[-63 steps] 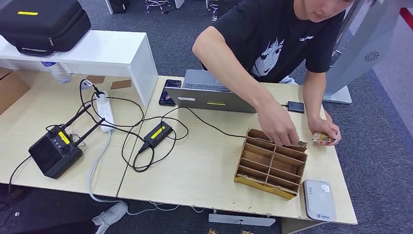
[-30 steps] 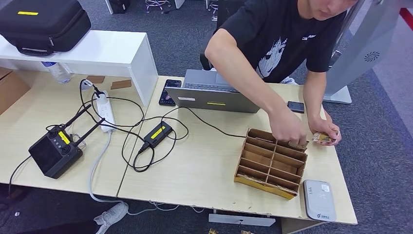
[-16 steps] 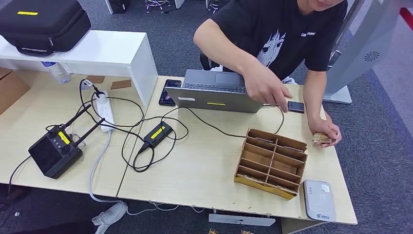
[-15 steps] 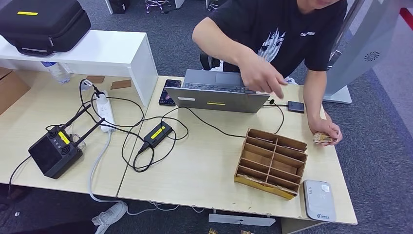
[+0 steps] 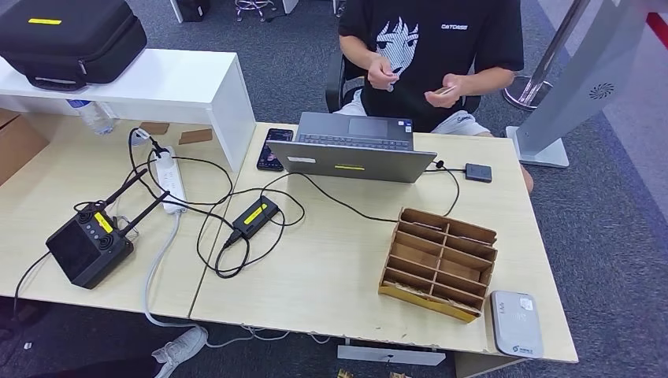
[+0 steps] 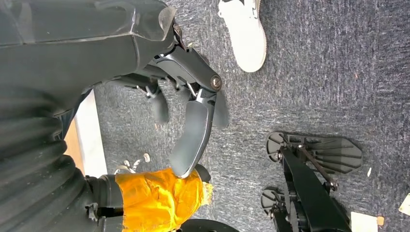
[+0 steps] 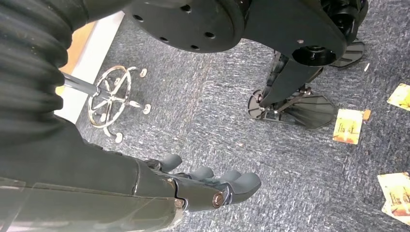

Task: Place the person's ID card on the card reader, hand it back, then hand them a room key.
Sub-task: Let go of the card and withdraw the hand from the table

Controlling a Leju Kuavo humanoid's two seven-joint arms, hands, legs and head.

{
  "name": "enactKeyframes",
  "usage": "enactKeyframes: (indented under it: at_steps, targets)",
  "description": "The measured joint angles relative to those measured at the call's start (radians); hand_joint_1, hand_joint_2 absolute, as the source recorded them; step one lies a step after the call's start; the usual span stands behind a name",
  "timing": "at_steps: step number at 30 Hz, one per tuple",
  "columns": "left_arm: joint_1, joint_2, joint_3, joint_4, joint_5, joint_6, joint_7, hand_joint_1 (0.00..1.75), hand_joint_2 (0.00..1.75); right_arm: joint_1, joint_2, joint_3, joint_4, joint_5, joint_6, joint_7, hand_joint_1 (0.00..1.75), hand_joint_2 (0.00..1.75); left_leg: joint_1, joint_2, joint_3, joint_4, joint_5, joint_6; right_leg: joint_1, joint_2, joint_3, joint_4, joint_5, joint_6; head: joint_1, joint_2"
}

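Right hand (image 7: 203, 186) hanging over grey carpet (image 7: 203, 101), fingers (image 7: 241, 181) loosely spread, nothing held. A chrome chair base (image 7: 113, 99) on castors near a pale table edge (image 7: 89, 48). Three cards scattered on the carpet: one (image 7: 348, 126) just beside a dark foot plate, another (image 7: 400, 95) cut by the frame edge, a third (image 7: 396, 191) well apart from the hand. Print on them too small to read.

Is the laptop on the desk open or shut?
Open: the laptop shows its keyboard facing the seated person, with its lid raised toward the camera.
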State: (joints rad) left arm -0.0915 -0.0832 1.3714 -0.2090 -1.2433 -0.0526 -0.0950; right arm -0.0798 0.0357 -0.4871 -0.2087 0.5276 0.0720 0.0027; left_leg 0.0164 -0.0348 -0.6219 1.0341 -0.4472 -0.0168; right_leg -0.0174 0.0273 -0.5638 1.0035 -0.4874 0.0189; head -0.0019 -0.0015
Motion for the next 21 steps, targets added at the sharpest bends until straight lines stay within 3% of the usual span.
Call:
enactKeyframes:
  at_steps: [2, 3, 4, 6, 7, 8, 15, 17, 19, 21]
  targets:
    - [0.000, 0.000, 0.000, 0.000, 0.001, 0.000, 0.000, 0.80, 1.75, 0.000, 0.002, 0.000, 0.000, 0.002, -0.004, 0.000, 0.00, 1.75, 0.000, 0.000, 0.000, 0.000, 0.000, 0.000, 0.000, 0.000, 0.000, 0.000, 0.000, 0.000, 0.000, 0.000]
    - [0.000, 0.000, 0.000, 0.000, 0.001, 0.000, 0.000, 0.39, 1.75, 0.000, 0.002, 0.000, 0.000, 0.003, -0.005, 0.000, 0.19, 1.75, 0.000, 0.000, 0.000, 0.000, 0.000, 0.000, 0.000, 0.000, 0.000, 0.000, 0.000, 0.000, 0.000, 0.000]
    - [0.000, 0.000, 0.000, 0.000, 0.001, 0.001, 0.001, 0.04, 1.75, 0.000, 0.003, 0.000, 0.000, 0.005, -0.005, 0.000, 0.53, 1.75, 0.000, 0.000, 0.000, 0.000, 0.000, 0.000, 0.000, 0.000, 0.000, 0.000, 0.000, 0.000, 0.000, 0.000]
    - [0.000, 0.000, 0.000, 0.000, 0.003, 0.005, 0.005, 0.00, 1.75, 0.000, 0.004, 0.000, 0.000, 0.011, -0.001, 0.000, 1.24, 1.75, 0.000, 0.000, 0.000, 0.000, 0.000, 0.000, 0.000, 0.000, 0.000, 0.000, 0.000, 0.000, 0.000, 0.000]
    - [0.000, 0.000, 0.000, 0.000, 0.004, 0.008, 0.008, 0.00, 1.75, 0.000, 0.004, 0.000, 0.000, 0.013, 0.003, -0.001, 1.40, 1.75, 0.000, 0.000, 0.000, 0.000, 0.000, 0.000, 0.000, 0.000, 0.000, 0.000, 0.000, 0.000, 0.000, 0.000]
    - [0.000, 0.000, 0.000, 0.000, 0.004, 0.011, 0.010, 0.00, 1.75, 0.000, 0.005, 0.000, 0.000, 0.014, 0.007, -0.002, 1.42, 1.75, 0.000, 0.000, 0.000, 0.000, 0.000, 0.000, 0.000, 0.000, 0.000, 0.000, 0.000, 0.000, 0.000, 0.000]
    - [0.000, 0.000, 0.003, 0.000, 0.007, 0.020, 0.019, 0.00, 1.75, 0.001, 0.005, 0.000, 0.000, 0.015, 0.019, -0.007, 1.30, 1.75, 0.000, 0.000, 0.000, 0.000, 0.000, 0.000, 0.000, 0.000, 0.000, 0.000, 0.000, 0.000, 0.000, 0.000]
    - [0.000, 0.000, 0.005, 0.000, 0.008, 0.020, 0.020, 0.00, 1.75, 0.002, 0.005, 0.000, 0.000, 0.016, 0.019, -0.008, 0.98, 1.75, 0.000, 0.000, 0.000, 0.000, 0.000, 0.000, 0.000, 0.000, 0.000, 0.000, 0.000, 0.000, 0.000, 0.000]
    - [0.000, 0.000, 0.006, 0.000, 0.009, 0.020, 0.021, 0.00, 1.75, 0.002, 0.005, 0.000, 0.000, 0.017, 0.019, -0.010, 0.36, 1.75, 0.000, 0.000, 0.000, 0.000, 0.000, 0.000, 0.000, 0.000, 0.000, 0.000, 0.000, 0.000, 0.000, 0.000]
    - [0.000, 0.000, 0.006, 0.000, 0.009, 0.020, 0.021, 0.00, 1.75, 0.002, 0.005, 0.000, 0.000, 0.017, 0.019, -0.011, 0.00, 1.75, 0.000, 0.000, 0.000, 0.000, 0.000, 0.000, 0.000, 0.000, 0.000, 0.000, 0.000, 0.000, 0.000, 0.000]
